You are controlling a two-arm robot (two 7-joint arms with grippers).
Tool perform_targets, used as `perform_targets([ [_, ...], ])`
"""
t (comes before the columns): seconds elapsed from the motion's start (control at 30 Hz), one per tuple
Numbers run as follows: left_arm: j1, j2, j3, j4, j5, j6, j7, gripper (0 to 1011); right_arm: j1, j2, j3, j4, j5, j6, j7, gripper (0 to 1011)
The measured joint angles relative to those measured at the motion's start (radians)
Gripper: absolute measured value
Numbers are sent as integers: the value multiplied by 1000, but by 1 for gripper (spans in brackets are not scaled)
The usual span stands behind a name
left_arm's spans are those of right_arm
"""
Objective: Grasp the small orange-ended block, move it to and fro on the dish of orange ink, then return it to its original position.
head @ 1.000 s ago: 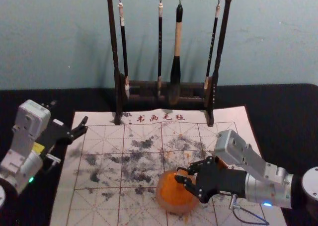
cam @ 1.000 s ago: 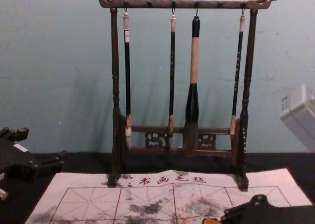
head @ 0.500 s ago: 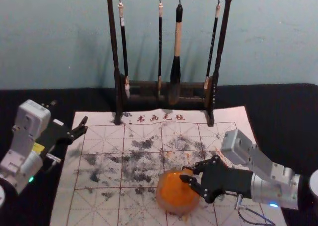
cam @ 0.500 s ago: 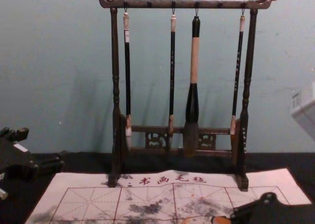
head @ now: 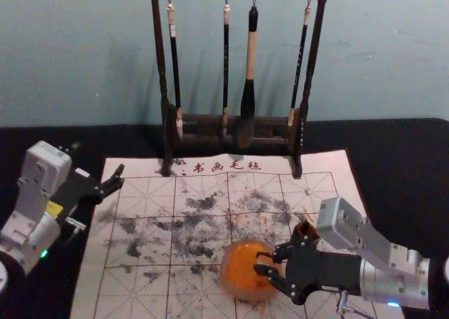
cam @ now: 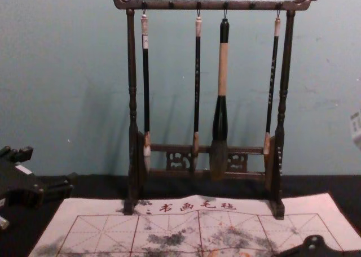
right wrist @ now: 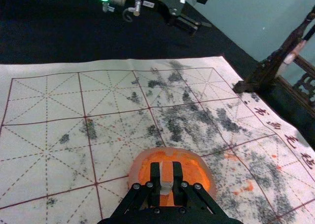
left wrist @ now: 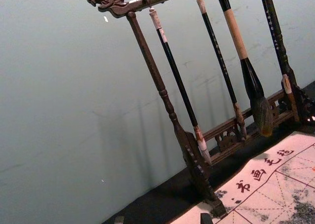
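Observation:
My right gripper (head: 264, 262) is over the right part of the orange ink dish (head: 240, 280) in the head view. In the right wrist view the right gripper (right wrist: 166, 183) is shut on the small block (right wrist: 167, 173), which has an orange face and a pale part, with orange ink (right wrist: 195, 171) around it. Whether the block touches the ink I cannot tell. My left gripper (head: 98, 162) is parked at the mat's left edge, its fingers apart with nothing between them; the left wrist view shows the tips of the left gripper (left wrist: 163, 219) wide apart.
A dark wooden rack (head: 163, 73) with hanging brushes stands at the mat's back edge. The white gridded mat (head: 140, 291) bears grey and orange smudges. Just behind the right gripper is a brown object (head: 306, 231), partly hidden by the arm.
The right gripper, still holding the block, has shifted to the right and then nearer the robot, staying at the dish. More of the brown object behind it is uncovered. The left arm has stayed still.

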Motion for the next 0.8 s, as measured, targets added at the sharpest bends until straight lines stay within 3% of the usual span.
perform_targets([
  [0.8,0,0,0,0,0,0,0,1001,77,-63,-40,81,-43,-3,-4,99],
])
